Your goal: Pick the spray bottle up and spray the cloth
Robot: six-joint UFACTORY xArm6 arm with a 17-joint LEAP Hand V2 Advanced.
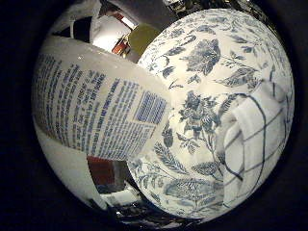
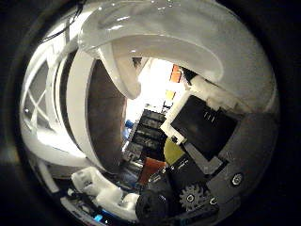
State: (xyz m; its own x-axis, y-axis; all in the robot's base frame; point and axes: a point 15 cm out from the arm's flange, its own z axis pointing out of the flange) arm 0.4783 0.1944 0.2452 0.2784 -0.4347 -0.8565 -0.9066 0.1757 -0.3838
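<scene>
Floral tablecloth (image 1: 211, 62) carries the checked cloth (image 1: 250, 139) near its edge; fingers (image 2: 202, 127) curl around the spray bottle (image 1: 96, 110).

We find print in one place only: the label on the white spray bottle (image 1: 91, 115), close against the palm. It carries dense blocks of small blue text in several columns, and a blue barcode panel near the label's edge. None of the words or digits can be made out; the lines run too fine and curve away with the bottle's body. In the thumb-side view we see no lettering, numbers or signs that can be read on anything.
</scene>
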